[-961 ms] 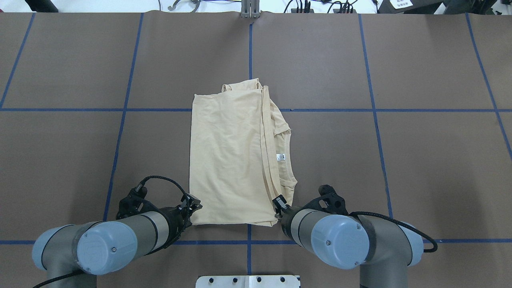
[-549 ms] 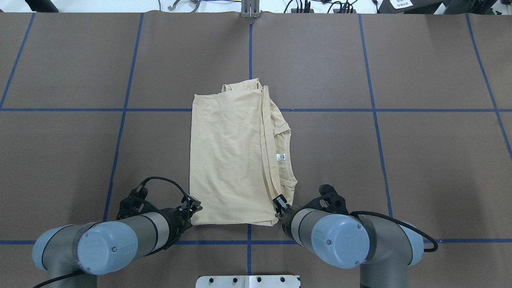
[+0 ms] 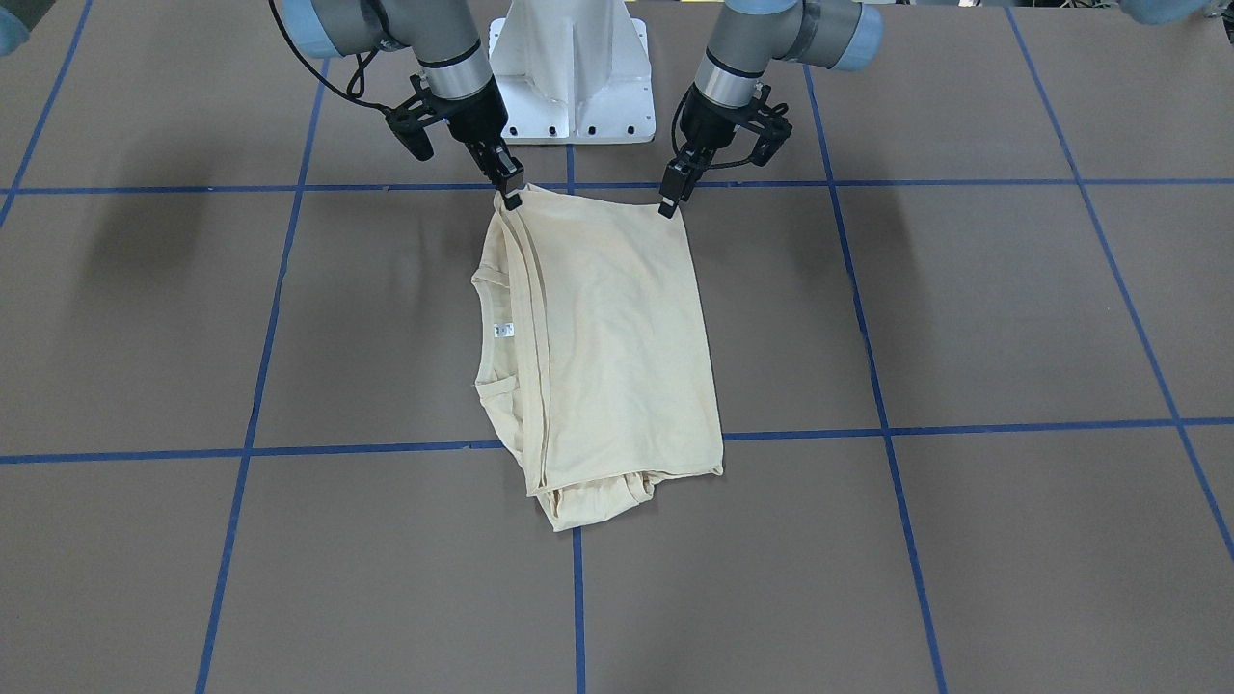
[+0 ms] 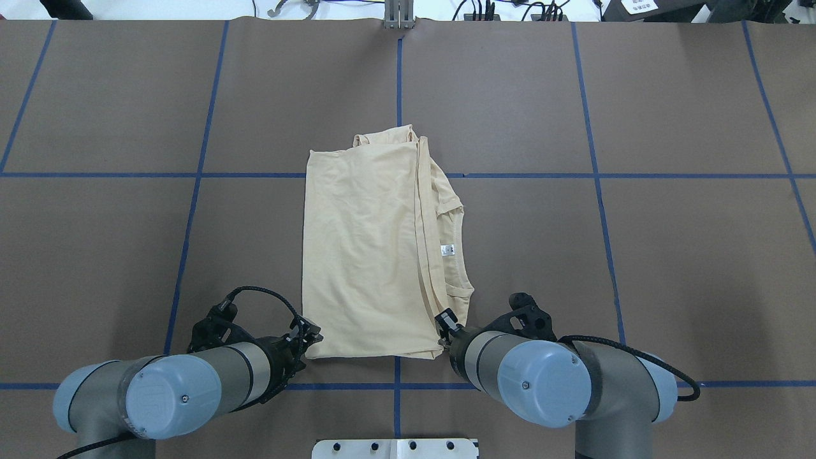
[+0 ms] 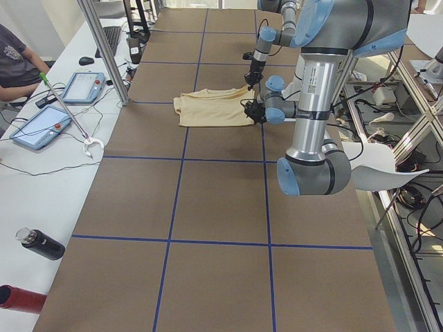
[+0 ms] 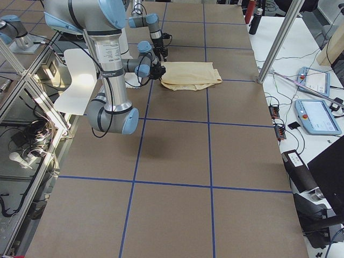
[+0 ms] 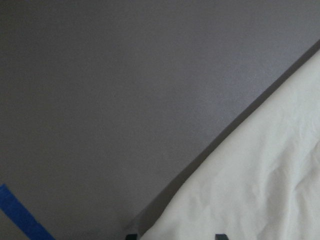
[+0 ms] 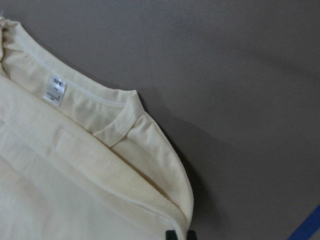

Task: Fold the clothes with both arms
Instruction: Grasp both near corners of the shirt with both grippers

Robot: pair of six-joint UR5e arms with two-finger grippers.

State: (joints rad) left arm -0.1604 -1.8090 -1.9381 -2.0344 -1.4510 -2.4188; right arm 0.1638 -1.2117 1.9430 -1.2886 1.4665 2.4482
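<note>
T-shirt (image 4: 363, 255) lies mid-surface (image 4: 127, 268), folded lengthwise into one long panel with no print showing. It is thin, soft and light. Expect it to sag between holds and the layers to slide on each other. Nothing here can break.

Left: the left gripper (image 3: 667, 205) is down at the near left corner. The wrist view shows its jaws apart with the cloth edge between the tips, not yet closed. Take a deep bite there, through every layer.

Centre: the top panel is flat with few wrinkles, so there is no hold mid-panel.

Right: the collar (image 4: 460, 275) and neck label (image 4: 447, 250) peek out along the right edge. The right gripper (image 3: 510, 198) is at the near right corner, its jaws apparently pinched on the fold. The stack is thicker here, so check that the lowest layer is caught. Raise both corners level, or the panel will likely skew.
</note>
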